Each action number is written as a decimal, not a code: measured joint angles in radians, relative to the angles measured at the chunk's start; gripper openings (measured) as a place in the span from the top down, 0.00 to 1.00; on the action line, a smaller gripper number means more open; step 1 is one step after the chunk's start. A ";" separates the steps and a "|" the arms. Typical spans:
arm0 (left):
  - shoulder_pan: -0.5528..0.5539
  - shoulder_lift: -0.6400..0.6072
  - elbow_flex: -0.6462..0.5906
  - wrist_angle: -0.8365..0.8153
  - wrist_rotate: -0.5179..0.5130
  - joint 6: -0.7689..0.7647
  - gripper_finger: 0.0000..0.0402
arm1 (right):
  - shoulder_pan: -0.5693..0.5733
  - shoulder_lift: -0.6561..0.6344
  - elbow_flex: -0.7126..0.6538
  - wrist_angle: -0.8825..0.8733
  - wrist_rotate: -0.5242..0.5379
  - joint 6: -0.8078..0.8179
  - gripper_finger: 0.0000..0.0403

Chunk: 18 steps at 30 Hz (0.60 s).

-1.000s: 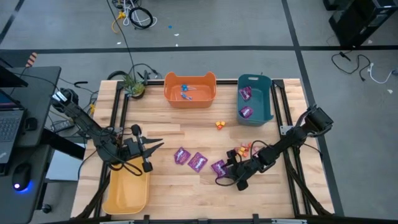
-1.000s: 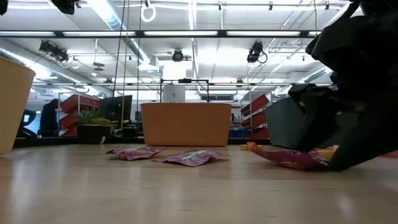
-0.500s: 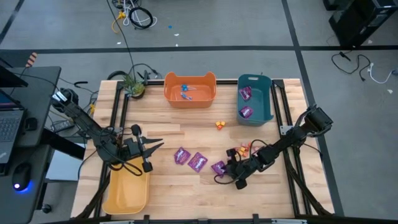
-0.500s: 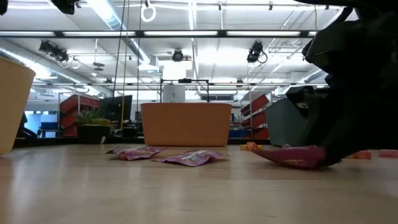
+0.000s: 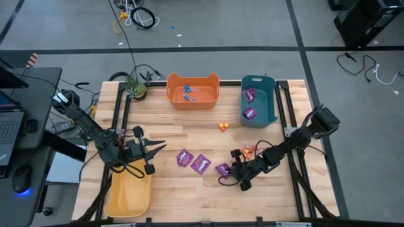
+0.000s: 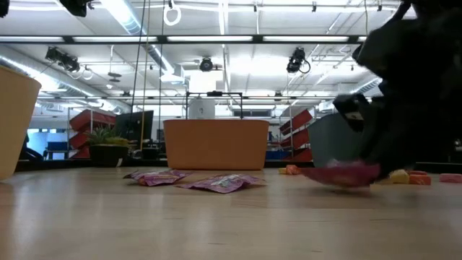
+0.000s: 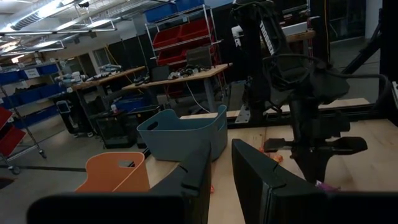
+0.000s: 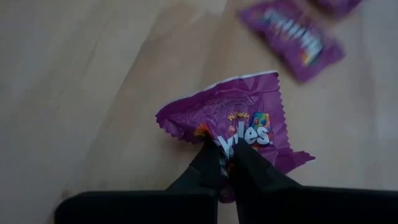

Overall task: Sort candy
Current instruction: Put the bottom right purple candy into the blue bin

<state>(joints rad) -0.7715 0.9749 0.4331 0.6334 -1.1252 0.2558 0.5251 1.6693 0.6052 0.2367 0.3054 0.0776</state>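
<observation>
Low and right of centre, the right gripper (image 8: 225,151) pinches a shiny purple flat candy packet (image 8: 239,121); lift gently, keeping that edge pinch firm. Left gripper (image 5: 153,149) waits, its fingers slightly apart.

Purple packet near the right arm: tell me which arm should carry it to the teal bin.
Right. The right gripper is already shut on the purple packet, and the teal bin sits on its side of the table. The left gripper hangs by the yellow bin, far across the table.
</observation>
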 joint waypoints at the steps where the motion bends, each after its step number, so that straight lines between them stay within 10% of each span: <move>1: 0.000 0.000 0.000 0.000 0.000 0.000 0.83 | 0.000 -0.014 0.000 0.001 0.006 -0.008 0.96; 18: 0.000 0.000 0.000 -0.002 0.000 0.000 0.83 | -0.066 -0.317 0.003 -0.114 0.160 -0.082 0.97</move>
<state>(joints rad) -0.7715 0.9749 0.4332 0.6319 -1.1252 0.2558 0.4586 1.3520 0.6079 0.1225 0.4650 -0.0044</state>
